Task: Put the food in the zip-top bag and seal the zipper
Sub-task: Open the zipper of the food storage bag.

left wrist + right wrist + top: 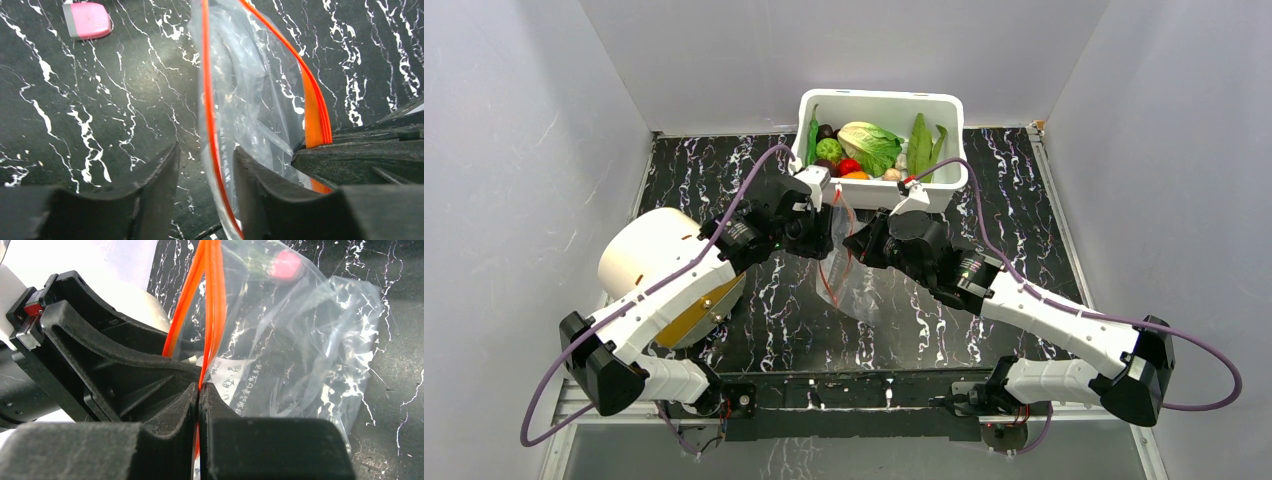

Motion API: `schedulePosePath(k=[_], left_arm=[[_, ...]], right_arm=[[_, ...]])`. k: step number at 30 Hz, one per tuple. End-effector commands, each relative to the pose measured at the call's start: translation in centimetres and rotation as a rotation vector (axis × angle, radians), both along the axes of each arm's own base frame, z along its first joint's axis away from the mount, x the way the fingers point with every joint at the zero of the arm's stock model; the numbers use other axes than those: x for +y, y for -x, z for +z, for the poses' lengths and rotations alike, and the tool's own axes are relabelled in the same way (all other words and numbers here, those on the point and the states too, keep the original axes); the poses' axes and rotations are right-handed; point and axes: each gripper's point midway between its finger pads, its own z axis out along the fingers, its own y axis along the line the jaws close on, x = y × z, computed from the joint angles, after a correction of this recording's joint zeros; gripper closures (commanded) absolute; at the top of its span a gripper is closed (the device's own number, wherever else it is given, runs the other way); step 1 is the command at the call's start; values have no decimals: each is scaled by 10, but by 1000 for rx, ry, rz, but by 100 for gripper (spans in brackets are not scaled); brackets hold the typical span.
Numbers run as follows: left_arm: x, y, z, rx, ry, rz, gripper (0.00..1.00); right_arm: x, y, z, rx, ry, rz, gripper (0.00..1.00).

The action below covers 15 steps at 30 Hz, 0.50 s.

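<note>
The clear zip-top bag [852,285] hangs between my two grippers over the dark marble table, mouth upward. My right gripper [200,390] is shut on one lip of the orange-red zipper [212,300]. My left gripper [205,165] is open, its fingers standing either side of the other lip of the zipper [209,100], which lies close to the right-hand finger [260,190]. The bag [250,100] looks empty. The food sits in the white tub [944,105]: cabbage [871,145], green ball [829,150], tomato [849,166], long pods [921,145].
The tub stands at the back of the table just behind both grippers. A white drum-shaped object [644,250] with a gold disc lies under the left arm. A pink and grey item [87,20] lies on the table beside the bag. White walls close in three sides.
</note>
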Motion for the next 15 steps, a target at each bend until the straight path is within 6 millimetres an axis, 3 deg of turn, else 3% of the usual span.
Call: schedulePosePath(k=[1, 4, 9, 15], left_arm=[[3, -5, 3, -36, -13, 17, 71], [3, -1, 7, -45, 16, 13, 99], [9, 6, 17, -91, 82, 25, 100], [27, 6, 10, -167, 49, 48, 100]], right_arm=[[3, -2, 23, -53, -70, -11, 100], [-3, -2, 16, -53, -55, -24, 100], [-12, -2, 4, -54, -21, -47, 100], [-17, -1, -3, -55, 19, -47, 98]])
